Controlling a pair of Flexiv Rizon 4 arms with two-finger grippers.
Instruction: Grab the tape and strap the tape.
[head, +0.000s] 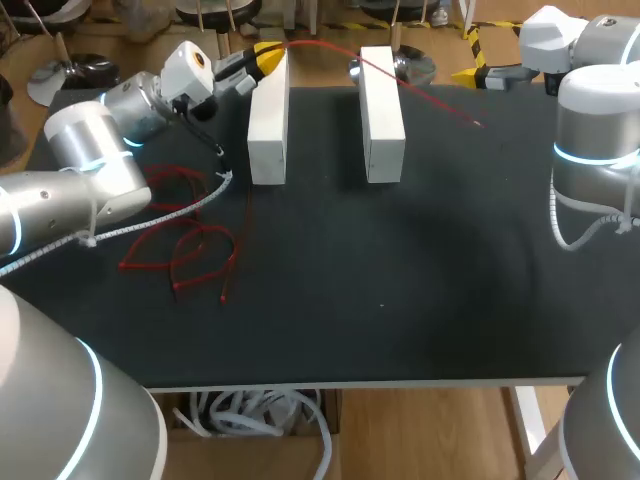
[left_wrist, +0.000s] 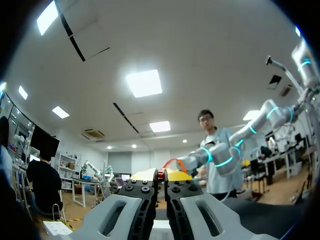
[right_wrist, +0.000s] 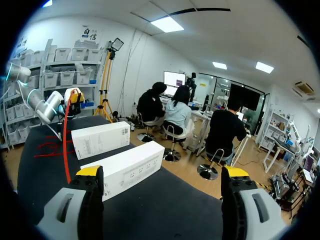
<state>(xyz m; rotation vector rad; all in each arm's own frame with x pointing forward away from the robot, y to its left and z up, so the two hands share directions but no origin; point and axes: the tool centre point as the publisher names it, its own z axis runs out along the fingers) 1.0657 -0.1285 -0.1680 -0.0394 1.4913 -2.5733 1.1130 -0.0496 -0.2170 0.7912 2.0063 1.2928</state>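
The left gripper (head: 266, 58), at the far end of the left white box (head: 268, 120), pinches the red tape (head: 420, 92) between closed tips. From there the tape's long axis points toward 4 o'clock, crossing the right white box (head: 382, 115). The right gripper (right_wrist: 162, 172) gapes wide, holding nothing.

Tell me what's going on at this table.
The left gripper is shut on one end of the red tape, holding it by the far end of the left white box. The tape stretches across above the right white box. Loose red loops lie on the table. The right gripper is open and holds nothing.
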